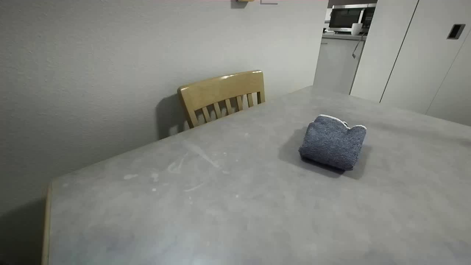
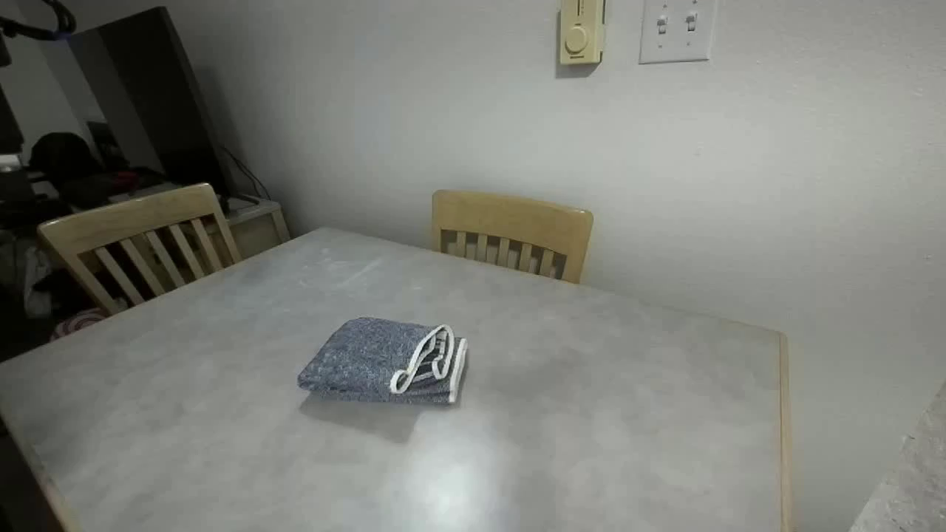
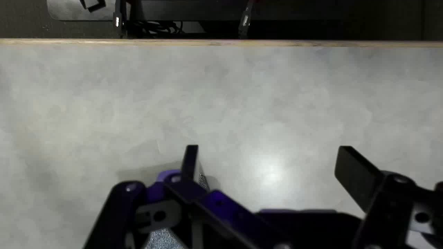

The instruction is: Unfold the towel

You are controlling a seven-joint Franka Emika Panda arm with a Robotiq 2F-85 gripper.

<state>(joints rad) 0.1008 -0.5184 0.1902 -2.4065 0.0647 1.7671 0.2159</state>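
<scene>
Flat grey counter (image 3: 104, 103) carries folded blue-grey cloth towel (image 2: 378, 360) below black two-fingered end effector (image 3: 267, 157), spread apart presumably to grasp.

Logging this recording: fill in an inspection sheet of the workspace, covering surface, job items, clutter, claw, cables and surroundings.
Surface: grey table, with pale marks in an exterior view.
Job items: towel, folded, lying on the table.
Clutter: dark jumble off the table, too dim to identify.
Claw: open, nothing gripped.
Cables: black cable tangle beyond the table edge, wrist view.
Surroundings: wooden chairs, switch plate, microwave.
</scene>
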